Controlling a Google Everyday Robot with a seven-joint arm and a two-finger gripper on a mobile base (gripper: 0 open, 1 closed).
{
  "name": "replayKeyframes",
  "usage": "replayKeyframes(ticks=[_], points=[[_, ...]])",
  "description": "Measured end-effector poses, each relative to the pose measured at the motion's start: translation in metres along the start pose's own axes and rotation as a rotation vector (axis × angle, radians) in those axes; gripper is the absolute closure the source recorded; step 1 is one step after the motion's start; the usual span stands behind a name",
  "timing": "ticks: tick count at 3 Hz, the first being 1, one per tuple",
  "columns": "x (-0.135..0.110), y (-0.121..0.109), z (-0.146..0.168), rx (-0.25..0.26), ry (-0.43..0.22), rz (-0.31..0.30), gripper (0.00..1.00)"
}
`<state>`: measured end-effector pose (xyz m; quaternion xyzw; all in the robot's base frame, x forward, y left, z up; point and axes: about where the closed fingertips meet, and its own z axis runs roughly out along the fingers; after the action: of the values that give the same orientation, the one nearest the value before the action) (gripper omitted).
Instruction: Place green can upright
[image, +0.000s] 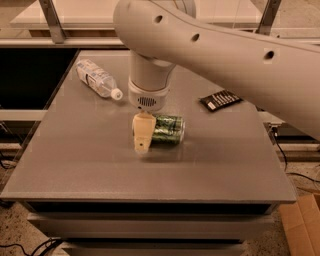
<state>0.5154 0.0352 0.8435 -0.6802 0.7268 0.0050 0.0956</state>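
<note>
The green can (168, 130) lies on its side near the middle of the grey table (90, 165), its long axis running left to right. My gripper (144, 136) hangs straight down from the big white arm (215, 45) and sits low over the can's left end. A cream part of the gripper covers that end from the front. The far side of the can's left end is hidden behind the gripper.
A clear plastic bottle (97, 78) with a white cap lies on its side at the table's back left. A dark flat packet (220, 100) lies at the back right. A cardboard box (302, 222) stands on the floor at the right.
</note>
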Motion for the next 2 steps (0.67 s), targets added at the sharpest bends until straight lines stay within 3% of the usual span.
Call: replayKeyframes(ticks=[2], points=[[-0.0057,-0.0009,-0.0024,-0.013,-0.017,-0.034,0.65]])
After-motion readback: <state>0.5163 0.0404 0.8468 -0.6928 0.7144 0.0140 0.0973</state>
